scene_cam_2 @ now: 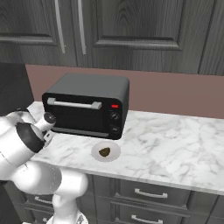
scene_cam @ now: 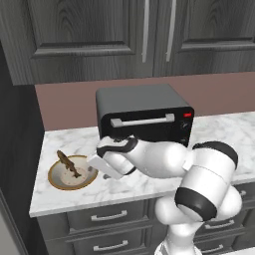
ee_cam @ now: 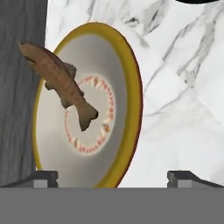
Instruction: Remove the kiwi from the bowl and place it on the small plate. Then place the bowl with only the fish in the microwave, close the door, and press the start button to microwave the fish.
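The bowl with a yellow rim sits at the counter's left end, and the brown fish lies across it. My gripper hovers at the bowl's right rim, open. In the hand view the bowl and the fish are close ahead, and the bowl's near rim lies between my gripper tips, which stand wide apart. The kiwi rests on the small plate in front of the microwave. The microwave has its door shut.
The counter's left edge meets a dark tall panel right beside the bowl. Dark wall cabinets hang above. The microwave's red button sits at the top of its knob column. Bare marble stretches to the right.
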